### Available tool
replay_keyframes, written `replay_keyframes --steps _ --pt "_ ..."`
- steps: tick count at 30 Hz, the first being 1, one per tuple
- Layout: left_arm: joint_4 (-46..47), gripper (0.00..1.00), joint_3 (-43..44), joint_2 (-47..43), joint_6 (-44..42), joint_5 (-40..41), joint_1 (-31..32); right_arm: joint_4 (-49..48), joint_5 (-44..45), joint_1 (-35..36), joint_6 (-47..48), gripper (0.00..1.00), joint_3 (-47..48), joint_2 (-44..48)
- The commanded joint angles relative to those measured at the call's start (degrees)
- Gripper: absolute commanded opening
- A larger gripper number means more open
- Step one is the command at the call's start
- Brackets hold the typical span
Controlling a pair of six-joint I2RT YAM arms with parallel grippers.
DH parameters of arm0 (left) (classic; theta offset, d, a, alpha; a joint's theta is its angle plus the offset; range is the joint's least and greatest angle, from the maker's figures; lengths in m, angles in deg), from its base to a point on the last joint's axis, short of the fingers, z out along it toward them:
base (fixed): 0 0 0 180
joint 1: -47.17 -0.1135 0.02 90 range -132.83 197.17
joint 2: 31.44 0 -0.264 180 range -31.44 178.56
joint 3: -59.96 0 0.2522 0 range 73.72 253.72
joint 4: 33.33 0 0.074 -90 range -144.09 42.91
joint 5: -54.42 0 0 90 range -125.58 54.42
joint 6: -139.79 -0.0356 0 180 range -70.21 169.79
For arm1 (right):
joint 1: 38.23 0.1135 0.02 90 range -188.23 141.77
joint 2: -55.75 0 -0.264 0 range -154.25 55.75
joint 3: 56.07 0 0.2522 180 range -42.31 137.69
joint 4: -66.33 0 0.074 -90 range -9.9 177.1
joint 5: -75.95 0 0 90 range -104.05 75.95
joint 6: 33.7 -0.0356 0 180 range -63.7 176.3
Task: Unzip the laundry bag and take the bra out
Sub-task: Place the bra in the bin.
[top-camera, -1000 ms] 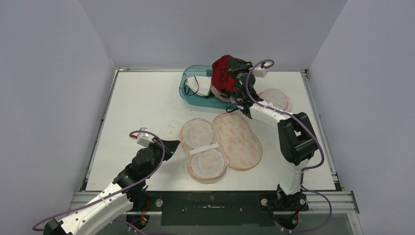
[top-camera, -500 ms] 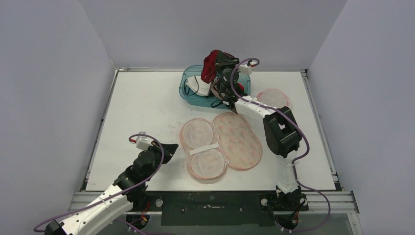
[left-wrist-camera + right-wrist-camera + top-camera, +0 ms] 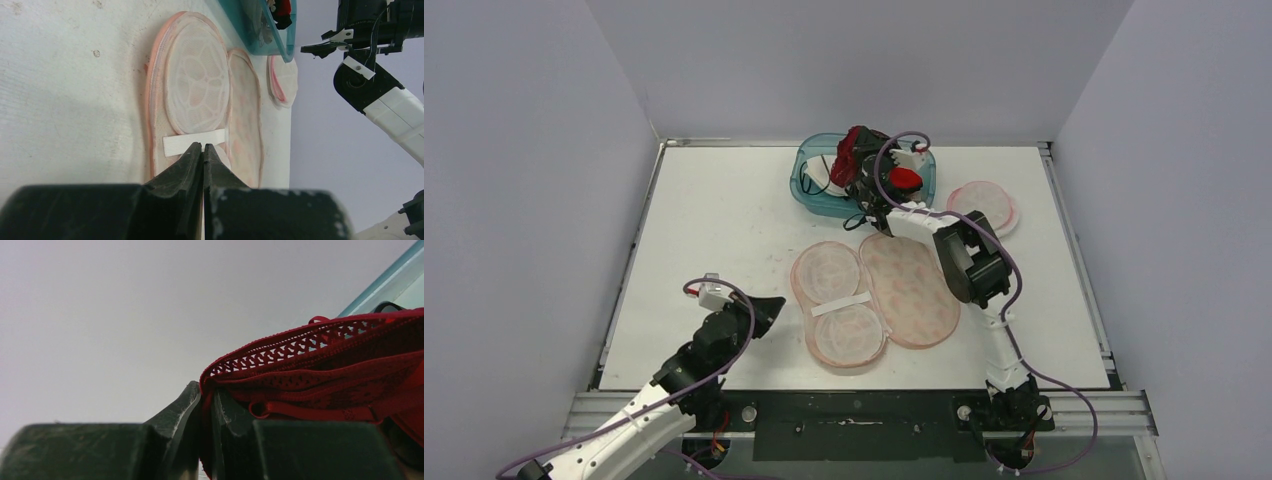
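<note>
Now clamps a lace edge of the red bra (image 3: 320, 365) between the all-but-closed fingers of the right gripper (image 3: 205, 395), over the teal bin (image 3: 810, 196) at the far edge. Probably needs only a downward release. Keeps the left gripper (image 3: 202, 148) shut, empty, well apart, beside the unzipped laundry bag (image 3: 904, 300).

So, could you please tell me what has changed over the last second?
The right claw, shut on the red bra, swung left and down toward the teal bin. The left claw stayed shut beside the open laundry bag, which did not move.
</note>
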State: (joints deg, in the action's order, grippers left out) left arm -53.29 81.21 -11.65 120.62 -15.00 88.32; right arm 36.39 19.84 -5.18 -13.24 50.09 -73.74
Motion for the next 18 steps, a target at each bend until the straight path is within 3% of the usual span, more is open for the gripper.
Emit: replay_keyframes --steps 1,4,5,9,11,18 --pt "-0.2 0.00 -0.7 -0.4 0.2 1.0 -0.3 -3.0 1.6 0.5 0.0 0.05 3.1 -1.2" --pt "0.7 0.00 -0.8 0.3 0.1 1.2 -0.4 -3.0 0.5 0.8 -0.4 0.06 1.9 -2.0" --pt "0.9 0.00 -0.8 0.7 0.0 1.2 -0.4 -3.4 0.0 0.8 -0.6 0.11 1.4 -2.0" --pt "2.3 0.00 -0.7 2.0 -0.1 1.1 -0.4 -3.3 -2.1 1.2 0.8 0.52 -0.7 -0.8" --pt "3.1 0.00 -0.7 2.7 -0.2 1.0 -0.4 -3.1 -2.9 1.5 1.5 0.63 -1.9 0.4" --pt "4.7 0.00 -0.8 4.4 0.3 0.7 -0.4 2.4 -4.1 2.1 7.1 0.79 -7.2 7.5"
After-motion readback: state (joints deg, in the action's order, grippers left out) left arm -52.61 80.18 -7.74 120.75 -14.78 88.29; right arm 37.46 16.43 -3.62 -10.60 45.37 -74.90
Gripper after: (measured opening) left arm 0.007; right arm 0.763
